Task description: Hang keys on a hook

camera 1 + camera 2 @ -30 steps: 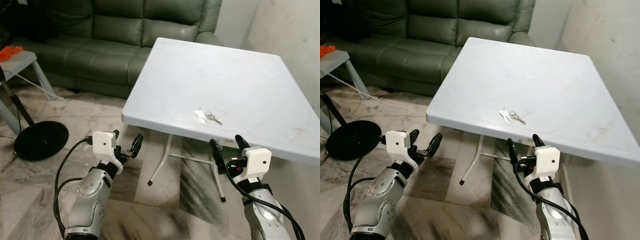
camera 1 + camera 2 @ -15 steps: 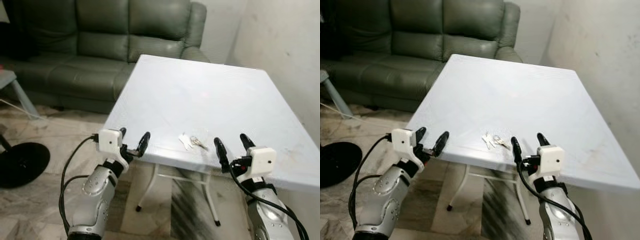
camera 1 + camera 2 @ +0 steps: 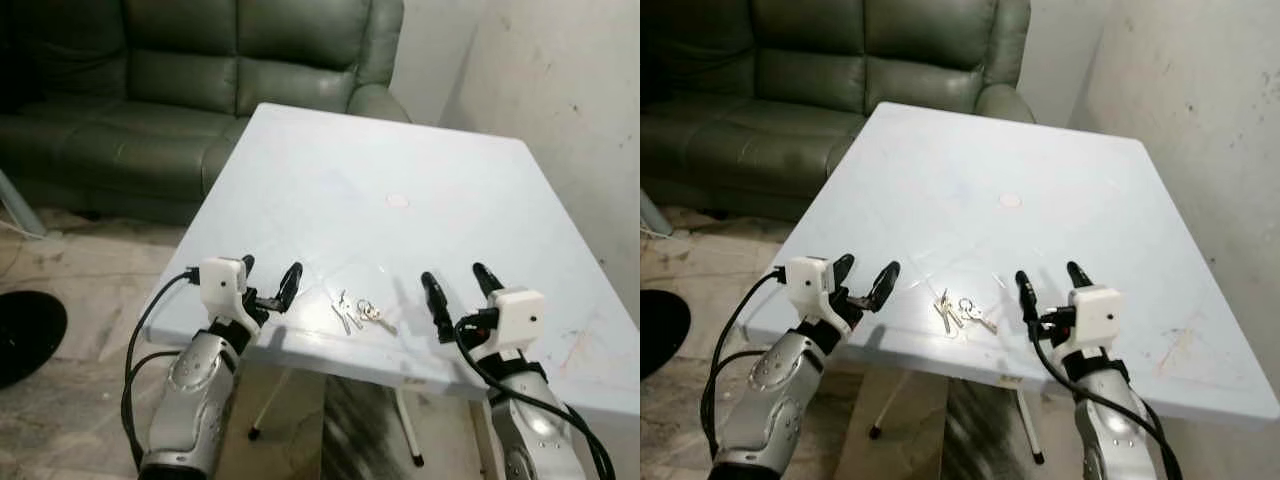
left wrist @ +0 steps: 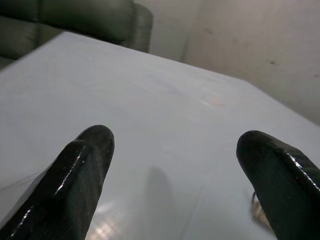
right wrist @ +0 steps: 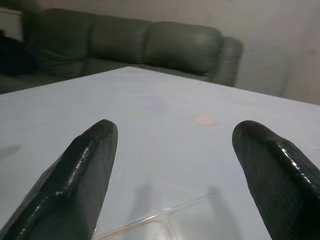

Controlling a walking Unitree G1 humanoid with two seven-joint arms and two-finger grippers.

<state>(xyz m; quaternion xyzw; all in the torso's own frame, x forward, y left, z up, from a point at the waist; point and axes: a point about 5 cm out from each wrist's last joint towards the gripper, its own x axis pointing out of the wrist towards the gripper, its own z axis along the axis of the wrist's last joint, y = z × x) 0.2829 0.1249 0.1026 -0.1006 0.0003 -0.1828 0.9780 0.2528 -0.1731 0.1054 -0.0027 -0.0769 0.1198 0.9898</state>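
A: Where are the keys [image 3: 355,312]?

B: Flat on the white table [image 3: 450,190], close to its near edge, between the two grippers and touched by neither. It is a small bunch: a couple of silvery blades fanned toward the robot's left and a ring on the right side, with one more key pointing off from it.

A: And the left gripper [image 3: 269,284]?

B: It hangs over the near left part of the table, just left of the keys. Its two black fingers [image 4: 80,175] stand wide apart with nothing between them. In the left wrist view bare tabletop shows through the gap, and a bit of the metal ring peeks out beside one fingertip.

A: The right gripper [image 3: 457,290]?

B: Same story. It sits just right of the keys, over the tabletop, fingers [image 5: 80,175] spread wide and holding nothing. The right wrist view looks across the table between them.

A: Anything else on the table?

B: A small pale round mark [image 3: 398,201] farther back, near the middle. Some faint reddish smudges lie toward the near right corner.

A: And around it?

B: A dark green sofa [image 3: 180,90] stands beyond the far edge on the left, a pale wall [image 3: 560,90] runs along the right side, and marbled floor [image 3: 70,290] shows to the left with a black round base [image 3: 25,335] on it.
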